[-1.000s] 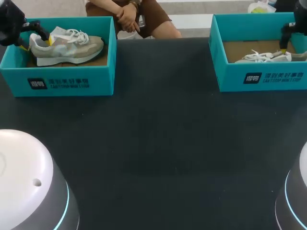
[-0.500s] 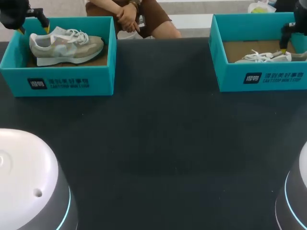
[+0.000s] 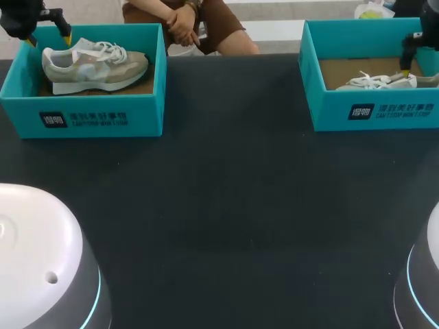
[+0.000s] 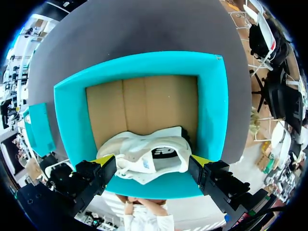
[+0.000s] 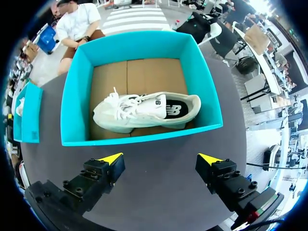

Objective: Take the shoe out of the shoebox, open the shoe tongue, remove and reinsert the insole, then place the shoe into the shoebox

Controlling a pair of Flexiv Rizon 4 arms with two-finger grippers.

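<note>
Dark surface (image 3: 233,205), two open teal shoeboxes at its far corners, well apart.

Left shoebox (image 3: 82,116): holds grey shoe (image 3: 96,65) with white laces, resting on the brown cardboard floor, heel toward the outer wall, toe toward the middle of the surface. Fills most of the box length.

Left pincer (image 3: 49,40): hangs over the far outer corner of the left shoebox, above the heel. Released, yellow tips spread wide. From the left wrist view, left pincer (image 4: 153,161) straddles the heel end of grey shoe (image 4: 149,156) with a finger to either side; no contact with the shoe seen from the head view. Grips nothing.

Right shoebox (image 3: 374,110): holds white shoe (image 3: 377,82), laces toward the middle of the surface, heel toward the outer wall.

Right pincer (image 5: 160,159): released, fingers wide apart, nothing between them. Right shoebox (image 5: 144,86) and white shoe (image 5: 144,113) lie ahead of the tips, apart from them. One finger only visible in the head view, near the heel end
</note>
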